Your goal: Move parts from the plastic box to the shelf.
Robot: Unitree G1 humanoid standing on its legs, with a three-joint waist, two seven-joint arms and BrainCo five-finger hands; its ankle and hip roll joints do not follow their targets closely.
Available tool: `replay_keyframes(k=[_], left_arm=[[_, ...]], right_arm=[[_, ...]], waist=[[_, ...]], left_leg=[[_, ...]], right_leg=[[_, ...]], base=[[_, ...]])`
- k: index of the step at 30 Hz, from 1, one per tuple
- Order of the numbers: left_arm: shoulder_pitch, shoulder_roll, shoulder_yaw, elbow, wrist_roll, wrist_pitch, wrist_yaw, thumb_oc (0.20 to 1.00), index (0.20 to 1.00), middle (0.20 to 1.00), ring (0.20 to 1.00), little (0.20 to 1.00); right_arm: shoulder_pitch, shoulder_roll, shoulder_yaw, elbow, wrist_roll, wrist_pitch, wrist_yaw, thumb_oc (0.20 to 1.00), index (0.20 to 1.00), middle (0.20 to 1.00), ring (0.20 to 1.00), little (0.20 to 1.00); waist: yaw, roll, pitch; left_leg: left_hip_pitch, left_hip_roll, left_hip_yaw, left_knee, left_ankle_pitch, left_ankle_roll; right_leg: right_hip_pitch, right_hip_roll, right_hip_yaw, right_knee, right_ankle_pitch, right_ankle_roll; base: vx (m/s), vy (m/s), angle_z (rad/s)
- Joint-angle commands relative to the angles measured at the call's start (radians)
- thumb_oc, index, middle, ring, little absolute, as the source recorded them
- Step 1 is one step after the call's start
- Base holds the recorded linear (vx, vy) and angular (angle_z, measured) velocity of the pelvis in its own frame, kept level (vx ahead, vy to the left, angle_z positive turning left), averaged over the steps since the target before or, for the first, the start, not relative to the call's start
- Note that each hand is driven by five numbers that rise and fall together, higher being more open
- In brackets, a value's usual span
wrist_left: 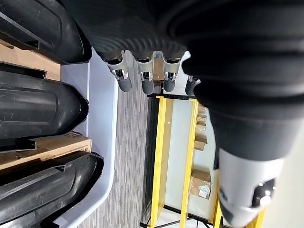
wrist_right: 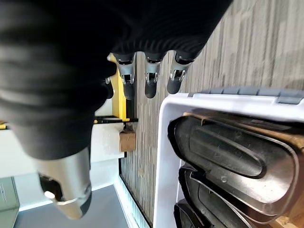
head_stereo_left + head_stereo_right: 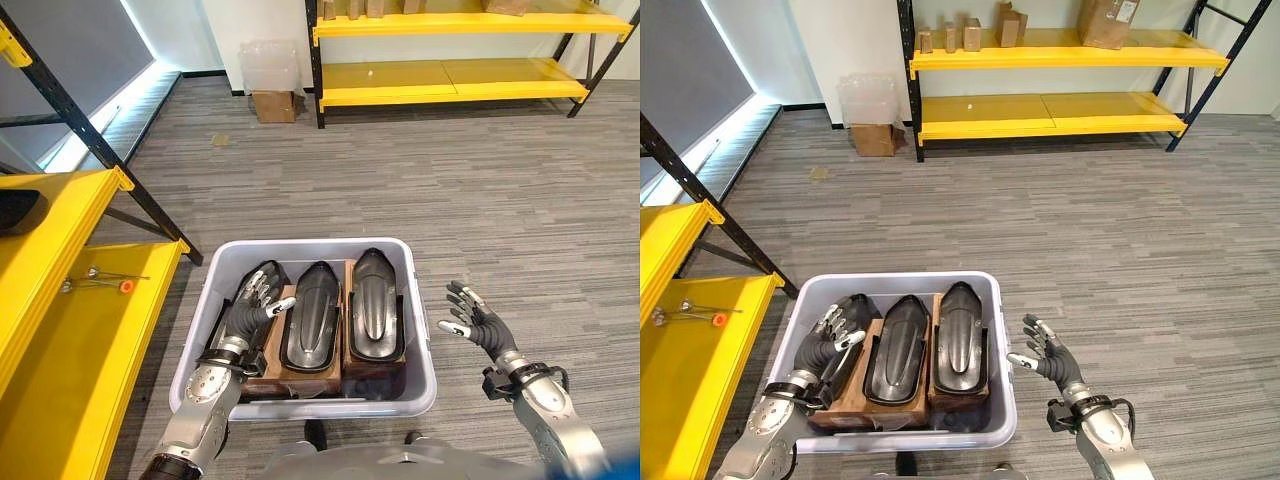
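At the far left stands the near yellow shelf (image 3: 70, 350), its lower board carrying only a few small tools (image 3: 100, 280); it sits just beside the plastic box (image 3: 415, 300), presumably so the parts need only a short swing across. The left hand (image 3: 258, 295) is above the box at its left end, fingers relaxed and lightly spread over the leftmost black part (image 3: 852, 310), hovering well above it and gripping nothing that can be seen. That looks like the start of a reach for the first piece. Next come the middle black part (image 3: 312, 315) and the right black part (image 3: 375, 300), long moulded shells lying side by side on brown cardboard (image 3: 285, 375), which likely keeps them from sliding about. All three parts are in the box, none on the shelf. Outside the box's right wall, the right hand (image 3: 475, 320) hovers above the carpet, fingers spread and empty, seemingly ready to help. Beyond, a far yellow rack (image 3: 1060, 50) holds cartons.
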Motion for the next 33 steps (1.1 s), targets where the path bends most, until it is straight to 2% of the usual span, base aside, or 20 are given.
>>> replay_keyframes(k=[1, 4, 10, 14, 19, 25, 33], left_arm=[[-0.051, 0.018, 0.024, -0.082, -0.018, -0.058, 0.002, 1.000, 1.000, 1.000, 1.000, 1.000], [-0.076, 0.023, 0.011, -0.086, -0.025, -0.065, 0.012, 1.000, 1.000, 1.000, 1.000, 1.000], [-0.189, 0.024, -0.057, -0.095, -0.053, -0.096, 0.056, 1.000, 1.000, 1.000, 1.000, 1.000], [-0.249, 0.009, -0.098, -0.086, -0.056, -0.106, 0.092, 1.000, 1.000, 1.000, 1.000, 1.000], [-0.304, -0.004, -0.128, -0.071, -0.058, -0.114, 0.129, 1.000, 1.000, 1.000, 1.000, 1.000], [-0.315, 0.001, -0.145, -0.076, -0.071, -0.118, 0.131, 1.000, 1.000, 1.000, 1.000, 1.000], [-0.313, 0.017, -0.161, -0.088, -0.080, -0.121, 0.135, 1.000, 1.000, 1.000, 1.000, 1.000]], right_arm=[[-0.091, 0.033, 0.007, -0.033, -0.009, -0.058, -0.014, 1.000, 1.000, 1.000, 1.000, 1.000], [-0.156, 0.029, 0.034, -0.026, -0.024, -0.065, -0.032, 1.000, 1.000, 1.000, 1.000, 1.000], [-0.386, 0.043, 0.108, 0.034, -0.060, -0.079, -0.133, 1.000, 1.000, 1.000, 1.000, 1.000], [-0.503, 0.064, 0.123, 0.081, -0.090, -0.081, -0.210, 1.000, 1.000, 1.000, 1.000, 1.000], [-0.609, 0.093, 0.114, 0.124, -0.088, -0.092, -0.287, 1.000, 1.000, 1.000, 1.000, 1.000], [-0.656, 0.111, 0.119, 0.168, -0.074, -0.096, -0.313, 1.000, 1.000, 1.000, 1.000, 1.000], [-0.695, 0.131, 0.133, 0.270, -0.047, -0.089, -0.334, 1.000, 1.000, 1.000, 1.000, 1.000]], waist=[[0.021, -0.038, 0.033], [0.032, -0.035, 0.061], [0.058, -0.005, 0.175], [0.067, 0.016, 0.228], [0.079, 0.029, 0.290], [0.085, 0.037, 0.319], [0.100, 0.049, 0.328]], left_leg=[[0.034, 0.099, 0.026, 0.054, -0.051, -0.077], [-0.013, 0.095, 0.017, 0.076, -0.051, -0.077], [-0.197, 0.080, -0.008, 0.167, -0.042, -0.080], [-0.263, 0.067, -0.010, 0.187, -0.038, -0.076], [-0.319, 0.064, -0.005, 0.222, -0.045, -0.072], [-0.359, 0.060, -0.004, 0.253, -0.056, -0.068], [-0.397, 0.053, -0.014, 0.268, -0.059, -0.064]], right_leg=[[-0.049, -0.114, 0.012, -0.026, 0.151, 0.070], [-0.078, -0.125, 0.008, -0.027, 0.158, 0.070], [-0.216, -0.160, 0.002, -0.005, 0.189, 0.064], [-0.273, -0.177, 0.005, 0.005, 0.205, 0.064], [-0.327, -0.188, 0.016, 0.029, 0.211, 0.060], [-0.356, -0.197, 0.022, 0.040, 0.218, 0.059], [-0.383, -0.202, 0.021, 0.045, 0.221, 0.058]], base=[[-0.04, 0.015, 0.02], [-0.08, 0.008, 0.08], [-0.19, 0.015, 0.11], [-0.11, 0.033, 0.07], [-0.07, 0.021, 0.04], [-0.01, 0.006, -0.01], [0.00, 0.002, 0.04]])
